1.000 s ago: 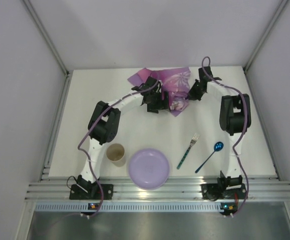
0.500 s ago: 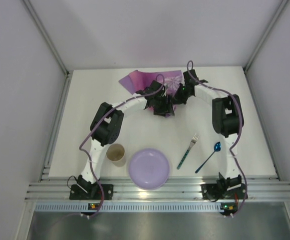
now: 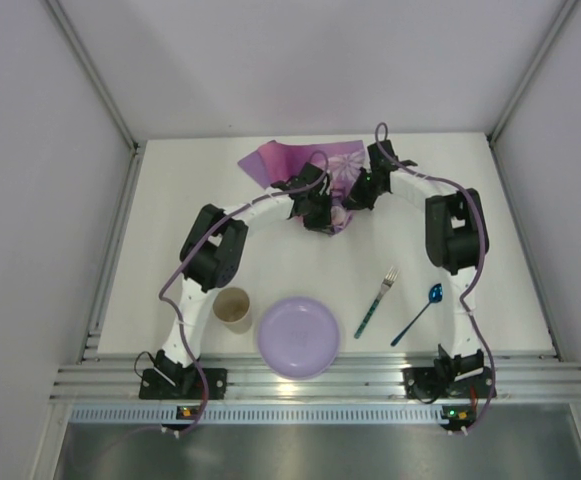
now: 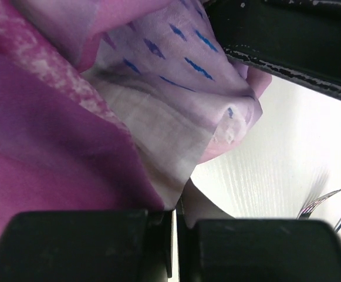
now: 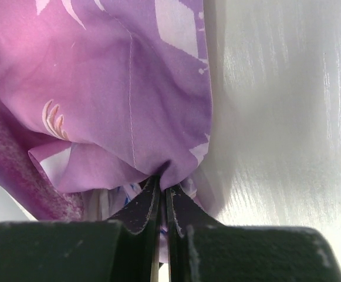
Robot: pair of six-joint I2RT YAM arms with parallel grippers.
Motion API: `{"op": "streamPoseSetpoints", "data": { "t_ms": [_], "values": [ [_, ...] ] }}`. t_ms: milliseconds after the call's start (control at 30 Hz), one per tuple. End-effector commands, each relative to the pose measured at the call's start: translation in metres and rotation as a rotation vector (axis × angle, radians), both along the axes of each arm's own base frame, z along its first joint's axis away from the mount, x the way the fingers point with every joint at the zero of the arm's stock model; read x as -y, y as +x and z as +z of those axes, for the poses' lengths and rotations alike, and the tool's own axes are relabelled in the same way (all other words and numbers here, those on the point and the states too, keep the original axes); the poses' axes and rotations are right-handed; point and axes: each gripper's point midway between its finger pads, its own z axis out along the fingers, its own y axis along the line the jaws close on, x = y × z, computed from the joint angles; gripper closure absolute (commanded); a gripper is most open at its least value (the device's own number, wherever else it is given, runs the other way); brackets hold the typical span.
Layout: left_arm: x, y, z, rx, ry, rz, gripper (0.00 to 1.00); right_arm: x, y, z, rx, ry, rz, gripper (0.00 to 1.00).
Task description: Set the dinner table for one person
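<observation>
Your left gripper [image 4: 175, 235] and right gripper [image 5: 161, 197] are each clenched on a fold of the placemat [image 3: 275, 158], which is bunched between them. Draw the two pinches apart evenly and low so it spreads flat without slipping out. The table [image 3: 270, 270] lies directly beneath both jaws, bare white around the cloth.

We see the placemat [image 3: 280, 158] as thin matt woven cloth, the dinner table [image 3: 300, 262] smooth and matt, the spoon [image 3: 415, 318] glossy.
</observation>
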Motion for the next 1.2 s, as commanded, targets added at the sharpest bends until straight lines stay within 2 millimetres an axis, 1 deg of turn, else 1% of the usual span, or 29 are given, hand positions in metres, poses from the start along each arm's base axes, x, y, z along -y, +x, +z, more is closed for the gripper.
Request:
{"op": "streamPoseSetpoints", "data": {
  "t_ms": [0,33,100,133,167,200,233,267,300,333,367,400,467,500,533,567,600,633,667,733,767,833,900,933,1000,1033,1100,1133,1167],
  "values": [
    [-0.041,-0.024,-0.046,-0.09,0.211,-0.01,1.0,0.006,0.006,0.006,0.001,0.036,-0.029,1.0],
    [-0.045,-0.023,-0.043,-0.087,0.227,-0.01,1.0,0.009,0.008,0.007,0.004,0.04,-0.039,1.0],
    [-0.065,-0.017,-0.035,-0.066,0.297,0.005,1.0,0.016,0.015,0.015,0.02,0.046,-0.059,1.0],
    [-0.074,-0.015,-0.031,-0.058,0.319,0.011,1.0,0.029,0.02,0.016,0.021,0.048,-0.087,1.0],
    [-0.088,-0.019,-0.031,-0.072,0.357,0.016,1.0,0.036,0.024,0.022,0.035,0.049,-0.1,1.0],
    [-0.109,-0.009,-0.021,-0.046,0.391,0.061,1.0,0.044,0.025,0.023,0.034,0.048,-0.118,1.0],
    [-0.123,-0.009,-0.019,-0.053,0.403,0.084,1.0,0.061,0.029,0.025,0.038,0.041,-0.153,1.0],
    [-0.139,-0.017,-0.013,-0.065,0.408,0.107,1.0,0.071,0.026,0.027,0.033,0.035,-0.17,1.0],
    [-0.162,-0.011,-0.009,-0.078,0.397,0.168,1.0,0.087,0.027,0.027,0.032,0.027,-0.196,1.0],
    [-0.175,-0.012,-0.005,-0.085,0.393,0.194,1.0,0.095,0.025,0.032,0.04,0.021,-0.208,1.0],
    [-0.198,-0.015,0.002,-0.094,0.388,0.239,1.0,0.103,0.019,0.026,0.021,0.012,-0.222,1.0],
    [-0.211,-0.017,0.006,-0.096,0.405,0.258,1.0,0.116,0.017,0.024,0.018,0.004,-0.24,1.0],
    [-0.235,-0.022,0.019,-0.077,0.443,0.296,1.0,0.127,0.012,0.025,0.017,-0.002,-0.255,1.0],
    [-0.248,-0.021,0.024,-0.069,0.464,0.306,1.0,0.135,0.005,0.018,-0.003,-0.009,-0.264,1.0],
    [-0.261,-0.025,0.027,-0.071,0.515,0.322,1.0,0.134,0.001,0.016,-0.011,-0.01,-0.257,1.0],
    [-0.27,-0.027,0.033,-0.062,0.535,0.335,1.0,0.135,-0.005,0.013,-0.026,-0.014,-0.255,1.0],
    [-0.279,-0.03,0.036,-0.062,0.565,0.344,1.0,0.15,-0.006,0.012,-0.032,-0.021,-0.274,1.0],
    [-0.286,-0.036,0.038,-0.075,0.592,0.353,1.0,0.152,-0.013,0.01,-0.052,-0.034,-0.273,1.0],
    [-0.3,-0.039,0.044,-0.069,0.628,0.391,1.0,0.154,-0.017,0.009,-0.062,-0.042,-0.266,1.0],
    [-0.312,-0.044,0.048,-0.084,0.641,0.441,1.0,0.16,-0.026,0.008,-0.085,-0.075,-0.258,1.0],
    [-0.323,-0.05,0.051,-0.098,0.658,0.475,1.0,0.162,-0.029,0.009,-0.091,-0.082,-0.258,1.0],
    [-0.331,-0.056,0.056,-0.105,0.667,0.52,1.0,0.166,-0.038,0.012,-0.114,-0.089,-0.245,1.0],
    [-0.344,-0.064,0.063,-0.103,0.709,0.566,1.0,0.173,-0.04,0.02,-0.115,-0.103,-0.225,1.0],
    [-0.348,-0.066,0.067,-0.097,0.721,0.58,1.0,0.168,-0.046,0.028,-0.127,-0.068,-0.195,1.0],
    [-0.354,-0.071,0.078,-0.075,0.734,0.613,1.0,0.157,-0.048,0.047,-0.106,0.01,-0.124,1.0],
    [-0.356,-0.072,0.081,-0.064,0.736,0.623,1.0,0.137,-0.056,0.065,-0.107,0.124,-0.056,1.0],
    [-0.361,-0.076,0.089,-0.046,0.737,0.65,1.0,0.117,-0.07,0.081,-0.114,0.233,0.012,1.0],
    [-0.362,-0.076,0.091,-0.042,0.737,0.659,1.0,0.106,-0.073,0.103,-0.06,0.327,0.055,1.0],
    [-0.365,-0.077,0.092,-0.048,0.731,0.676,1.0,0.102,-0.086,0.097,-0.101,0.386,0.037,1.0]
  ]
}}
